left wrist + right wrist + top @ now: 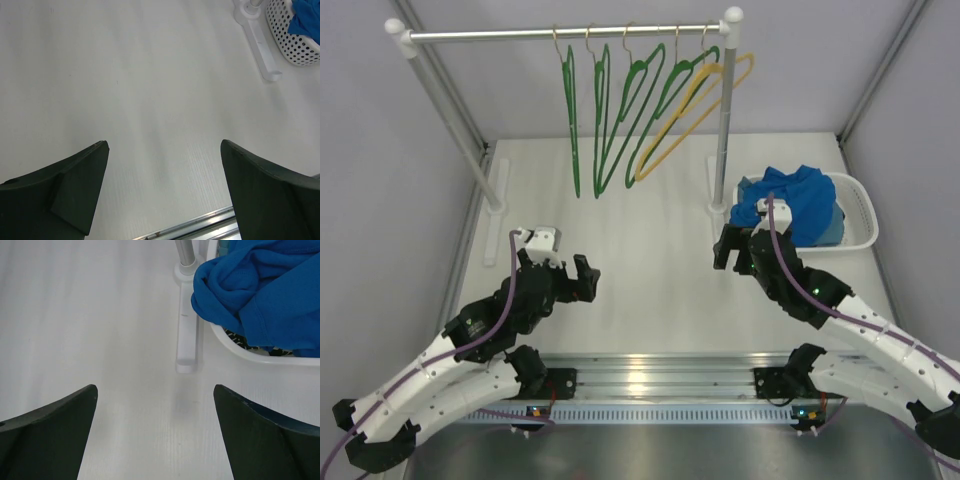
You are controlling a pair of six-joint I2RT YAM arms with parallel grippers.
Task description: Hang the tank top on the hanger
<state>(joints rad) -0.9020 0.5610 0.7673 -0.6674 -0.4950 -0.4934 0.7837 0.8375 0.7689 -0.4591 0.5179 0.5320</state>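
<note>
The royal-blue tank top [792, 200] lies bunched in a white basket [861, 200] at the right, spilling over its near-left rim [235, 347]. Several thin green hangers [572, 120] with brass hooks hang from the rail at the back. My right gripper [732, 250] hovers open just in front-left of the basket, and nothing lies between its fingertips [155, 387] but bare table. The tank top [260, 285] is up and to the right of them. My left gripper [578, 280] stands open over the table at the left, empty [164, 144], far from the tank top [305, 17].
A yellow hanger [705, 105] hangs rightmost on the rail [560, 35]. The rack's right post [725, 130] and white foot [186, 340] stand just left of the basket. A duller blue garment [832, 228] lies under the tank top. Grey walls enclose the table.
</note>
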